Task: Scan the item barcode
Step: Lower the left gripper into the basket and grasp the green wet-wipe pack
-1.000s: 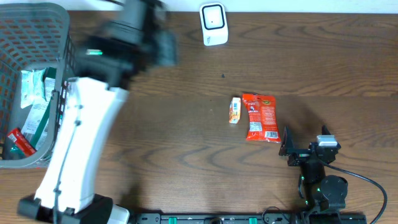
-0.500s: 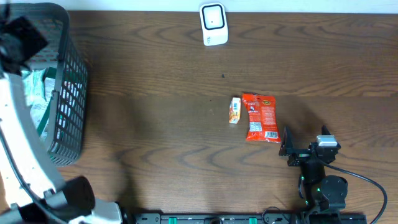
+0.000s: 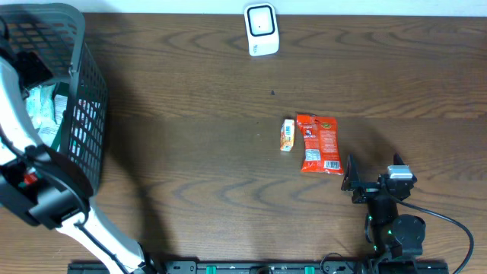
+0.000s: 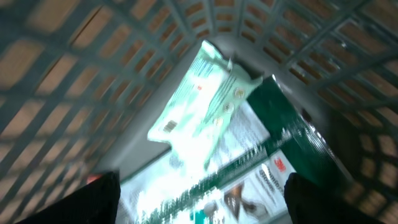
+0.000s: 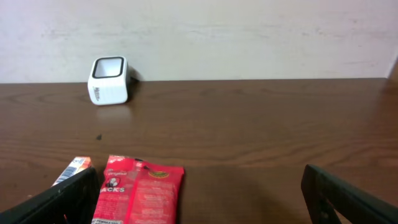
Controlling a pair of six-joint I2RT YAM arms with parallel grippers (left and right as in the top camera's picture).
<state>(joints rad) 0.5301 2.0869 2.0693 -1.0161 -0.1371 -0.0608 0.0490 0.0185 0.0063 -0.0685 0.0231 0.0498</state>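
Scan apparently pending: left claw (image 4: 205, 194), wide and empty, inside dark mesh plastic basket (image 3: 85, 114) at nine o'clock; right claw (image 5: 199, 198) wide, empty.

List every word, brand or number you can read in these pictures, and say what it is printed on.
Little text reads with certainty.
On the red snack packet: "ACKS"; other print too small.
On the small orange box: print too small.
On the pale green packet in the basket: print blurred.
On the white scanner: lettering too small.

Shop checkout: scanner (image 3: 261, 29), basket (image 3: 85, 114).
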